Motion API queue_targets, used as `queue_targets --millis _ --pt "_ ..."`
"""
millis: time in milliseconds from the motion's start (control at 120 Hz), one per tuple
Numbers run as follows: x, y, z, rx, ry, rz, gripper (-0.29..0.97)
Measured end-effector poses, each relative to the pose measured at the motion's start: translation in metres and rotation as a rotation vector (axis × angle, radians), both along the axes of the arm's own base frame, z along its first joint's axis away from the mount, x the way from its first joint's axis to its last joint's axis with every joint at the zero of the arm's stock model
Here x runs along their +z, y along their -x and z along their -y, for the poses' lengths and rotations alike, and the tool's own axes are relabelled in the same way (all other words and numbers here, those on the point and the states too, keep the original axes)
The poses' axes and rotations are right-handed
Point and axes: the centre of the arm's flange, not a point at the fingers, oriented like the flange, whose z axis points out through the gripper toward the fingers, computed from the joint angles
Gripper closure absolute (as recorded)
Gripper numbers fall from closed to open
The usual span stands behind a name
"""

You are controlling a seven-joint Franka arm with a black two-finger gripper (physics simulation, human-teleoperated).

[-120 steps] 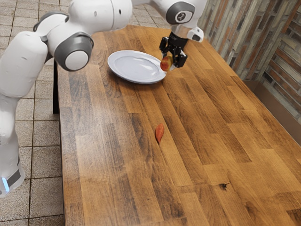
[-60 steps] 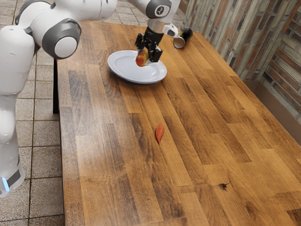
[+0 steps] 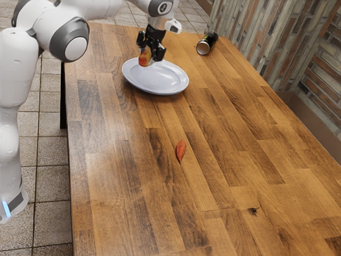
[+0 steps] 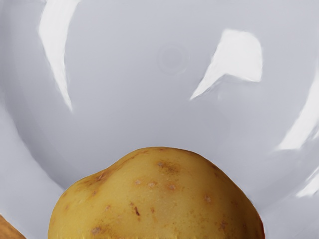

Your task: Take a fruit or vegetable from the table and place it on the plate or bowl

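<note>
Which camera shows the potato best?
The wrist view: the potato sits large and close, its speckled yellow skin clear against the white plate. The exterior view shows it as just a small orange-yellow patch held over the plate.

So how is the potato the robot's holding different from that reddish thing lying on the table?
The potato is held in the gripper, up over the plate; the reddish vegetable lies loose on the table, well away from the plate. The potato is rounded and yellow-brown; the reddish vegetable is slimmer, tapered and orange-red. Both look like vegetables.
</note>
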Motion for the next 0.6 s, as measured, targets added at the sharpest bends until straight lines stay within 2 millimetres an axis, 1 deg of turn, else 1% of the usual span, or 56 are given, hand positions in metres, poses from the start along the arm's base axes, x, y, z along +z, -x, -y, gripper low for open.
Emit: queue_targets --millis 83,167,242,342,400,458,600 --pt "-0.003 0.002 -0.012 0.000 -0.009 0.020 0.33" --pt "-0.006 -0.001 -0.018 -0.013 -0.018 0.040 0.33" --pt "-0.010 -0.001 -0.027 -0.017 -0.024 0.054 0.33" --pt "-0.014 -0.003 -0.031 -0.033 -0.026 0.068 0.33" --pt "-0.018 -0.005 -0.032 -0.041 -0.019 0.075 0.23" --pt "-0.021 -0.007 -0.033 -0.050 -0.011 0.083 0.15" --pt "-0.020 -0.010 -0.032 -0.077 0.013 0.119 0.06"
